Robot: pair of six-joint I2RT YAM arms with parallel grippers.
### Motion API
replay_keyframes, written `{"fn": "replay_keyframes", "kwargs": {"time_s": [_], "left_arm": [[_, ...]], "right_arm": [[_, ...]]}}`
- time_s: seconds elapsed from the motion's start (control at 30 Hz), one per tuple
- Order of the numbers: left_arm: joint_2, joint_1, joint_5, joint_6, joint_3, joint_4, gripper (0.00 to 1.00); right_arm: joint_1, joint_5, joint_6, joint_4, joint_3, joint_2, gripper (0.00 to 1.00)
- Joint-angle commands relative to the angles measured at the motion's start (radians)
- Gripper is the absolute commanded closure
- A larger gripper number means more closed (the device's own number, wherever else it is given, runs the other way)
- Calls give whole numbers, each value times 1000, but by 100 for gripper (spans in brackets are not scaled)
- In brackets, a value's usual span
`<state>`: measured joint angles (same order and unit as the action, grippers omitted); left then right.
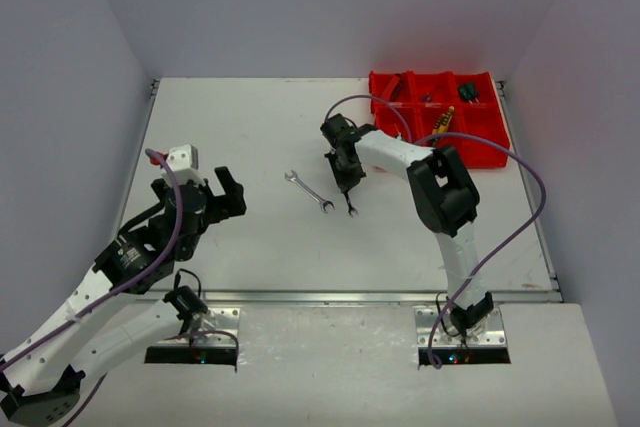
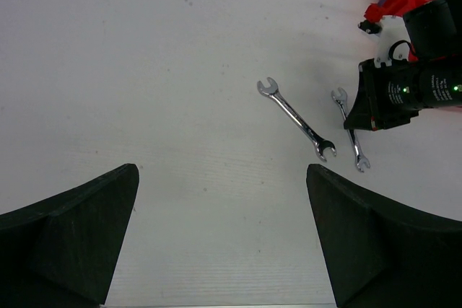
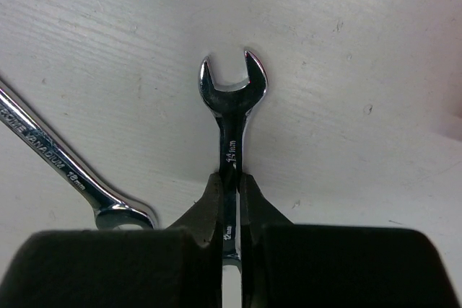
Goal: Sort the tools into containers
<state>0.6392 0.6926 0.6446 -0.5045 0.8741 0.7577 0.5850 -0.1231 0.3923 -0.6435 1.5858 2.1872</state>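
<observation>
My right gripper is shut on the shaft of a small silver wrench at the table's middle; the wrench's open end sticks out past the fingertips, and its tip shows in the top view. A second, longer silver wrench lies flat just left of it, also in the left wrist view and the right wrist view. The red containers stand at the far right and hold several tools, among them a yellow-handled one. My left gripper is open and empty at the left.
White walls enclose the table on the left, back and right. A purple cable loops from the right arm over the bins' near edge. The metal rail marks the table's near edge.
</observation>
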Motion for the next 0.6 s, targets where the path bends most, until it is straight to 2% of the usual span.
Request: {"fn": "replay_keyframes", "kwargs": {"time_s": [0.0, 0.3, 0.57], "left_arm": [[-9, -7, -16, 14, -10, -51, 0], [-15, -5, -17, 15, -12, -52, 0], [-21, -5, -17, 15, -13, -52, 0]], "right_arm": [[1, -35, -9, -101, -3, 33, 100], [-5, -44, -18, -54, -44, -130, 100], [-68, -42, -28, -56, -63, -238, 100]]}}
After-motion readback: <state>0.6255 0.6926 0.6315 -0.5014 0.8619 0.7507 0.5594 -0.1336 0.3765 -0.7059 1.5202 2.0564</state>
